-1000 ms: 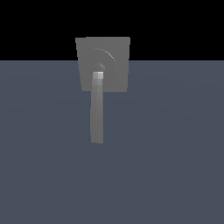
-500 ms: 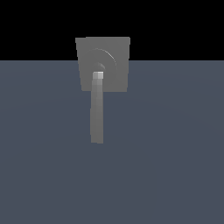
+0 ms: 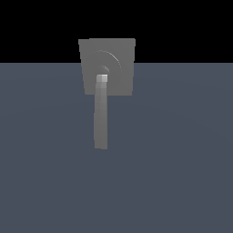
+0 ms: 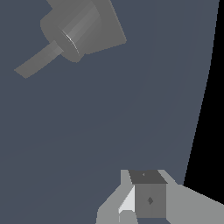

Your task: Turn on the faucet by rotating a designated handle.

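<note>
Gripper (image 4: 148,199): I am seeing it in the wrist view only, cropped at the frame edge; whether it is open I cannot tell, and it is touching nothing, well apart from the faucet (image 3: 120,68). Faucet: plain grey square plate with round hub, standing on the blue-grey floor (image 3: 182,159). Handle (image 3: 101,113): long grey bar projecting from the hub

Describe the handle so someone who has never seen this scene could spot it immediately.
On the dark blue-grey floor stands one grey, roughly square faucet plate with a raised round hub. The handle is the long, light grey square bar projecting from that hub, the only slender bar here.
</note>
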Robot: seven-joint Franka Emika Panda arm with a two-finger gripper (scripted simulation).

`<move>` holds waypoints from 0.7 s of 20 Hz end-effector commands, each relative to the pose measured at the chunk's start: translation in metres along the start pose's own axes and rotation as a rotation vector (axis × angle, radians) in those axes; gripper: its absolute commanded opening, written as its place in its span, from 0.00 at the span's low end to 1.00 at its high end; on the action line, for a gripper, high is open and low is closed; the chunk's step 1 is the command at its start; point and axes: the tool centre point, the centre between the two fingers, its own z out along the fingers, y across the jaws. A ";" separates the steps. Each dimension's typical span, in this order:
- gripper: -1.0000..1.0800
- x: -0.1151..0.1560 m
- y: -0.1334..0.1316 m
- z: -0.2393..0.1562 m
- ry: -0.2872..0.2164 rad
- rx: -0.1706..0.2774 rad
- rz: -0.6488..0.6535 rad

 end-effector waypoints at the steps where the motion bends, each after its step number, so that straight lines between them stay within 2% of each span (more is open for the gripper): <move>1: 0.00 0.005 0.005 -0.014 -0.019 -0.121 -0.094; 7: 0.00 0.024 0.008 -0.049 -0.105 -0.393 -0.332; 14: 0.00 0.055 -0.003 -0.088 -0.274 -0.685 -0.632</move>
